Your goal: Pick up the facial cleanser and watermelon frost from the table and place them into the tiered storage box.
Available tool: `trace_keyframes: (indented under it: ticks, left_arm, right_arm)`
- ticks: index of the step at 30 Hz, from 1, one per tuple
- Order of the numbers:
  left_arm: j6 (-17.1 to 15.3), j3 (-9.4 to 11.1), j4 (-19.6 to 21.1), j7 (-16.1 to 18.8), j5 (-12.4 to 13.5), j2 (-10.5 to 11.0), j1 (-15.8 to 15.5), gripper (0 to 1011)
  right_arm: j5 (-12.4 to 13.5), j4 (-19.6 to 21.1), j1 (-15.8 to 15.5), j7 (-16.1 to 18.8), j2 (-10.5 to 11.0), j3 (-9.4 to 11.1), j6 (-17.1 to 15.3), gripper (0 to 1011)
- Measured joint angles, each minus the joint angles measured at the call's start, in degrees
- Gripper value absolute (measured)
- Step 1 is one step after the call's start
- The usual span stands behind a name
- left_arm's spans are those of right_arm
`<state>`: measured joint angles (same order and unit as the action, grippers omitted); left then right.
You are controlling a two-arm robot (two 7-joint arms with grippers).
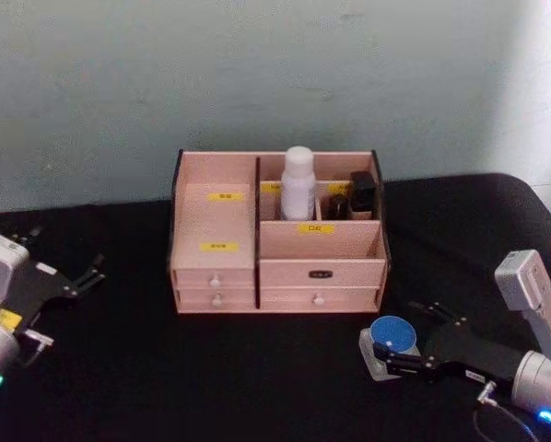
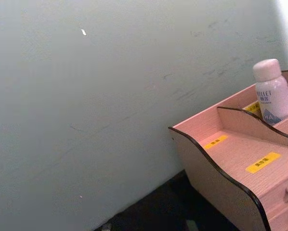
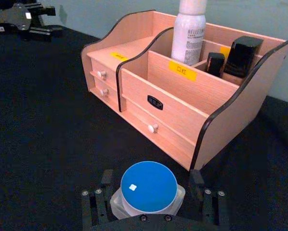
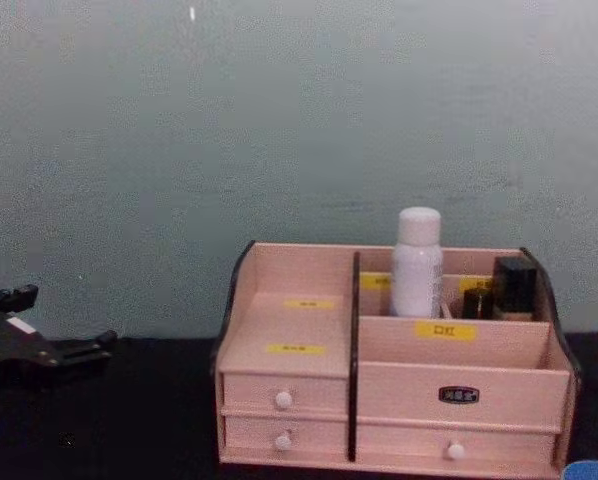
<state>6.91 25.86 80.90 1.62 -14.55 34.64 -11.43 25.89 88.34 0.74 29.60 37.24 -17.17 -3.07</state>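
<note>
The tiered storage box (image 1: 216, 226) stands mid-table, pale pink with white-knobbed drawers. A white bottle with a pale cap, the facial cleanser (image 1: 298, 184), stands upright in a back compartment of the box (image 3: 153, 82). The watermelon frost (image 1: 392, 333) is a clear jar with a round blue lid (image 3: 149, 185), at the front right of the table before the box. My right gripper (image 1: 400, 333) is open around it, one finger on each side, and the jar looks slightly tilted. Far left, my left gripper (image 1: 99, 272) rests open and holds nothing.
Two dark bottles (image 1: 357, 195) stand in the box's back right compartments beside the cleanser. The lower front compartment (image 3: 192, 91) and the left stepped shelves (image 2: 240, 154) hold nothing. A pale wall runs close behind the box. Black cloth covers the table (image 1: 119, 368).
</note>
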Motion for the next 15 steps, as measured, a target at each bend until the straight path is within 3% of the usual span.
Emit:
trace_keyframes:
  ticks: [15]
  left_arm:
    - [0.0,0.0,0.0,0.0,0.0,0.0,0.0,1001]
  right_arm:
    - [0.43,-1.02,0.7,0.67,-0.15,-0.69,-1.12,1000]
